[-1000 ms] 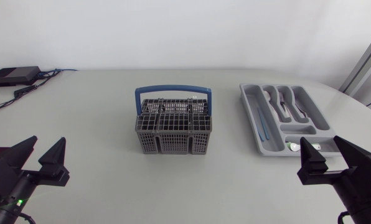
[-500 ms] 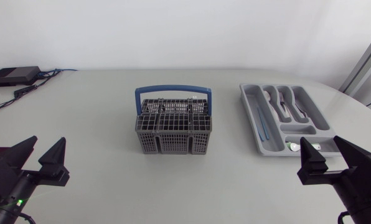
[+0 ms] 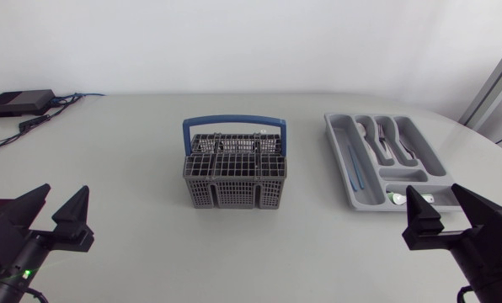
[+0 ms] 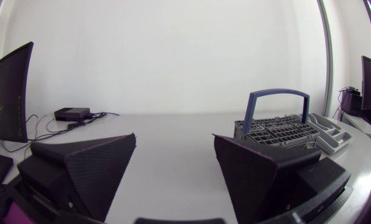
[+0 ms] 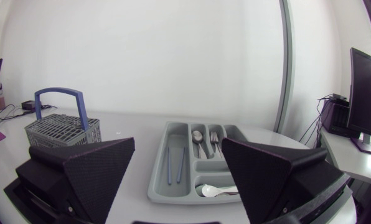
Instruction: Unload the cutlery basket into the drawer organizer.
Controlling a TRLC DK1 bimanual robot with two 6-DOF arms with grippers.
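Pose: L gripper (image 3: 64,194) & R gripper (image 3: 435,194) raised above the table, well apart; fingers (image 3: 76,212) spread, empty.

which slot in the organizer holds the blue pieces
The long outer slot on the cutlery basket's side; the silver cutlery lies in other slots.

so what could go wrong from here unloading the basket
1. The blue handle stands upright over the cutlery basket; a gripper coming down could catch it and drag the basket.
2. The basket's top is a fine grid with no cutlery showing above it, so a broad gripper may jam or grasp blind.
3. The drawer organizer lies just ahead of the right gripper, already holding spoons and forks; a careless swing could shove it.
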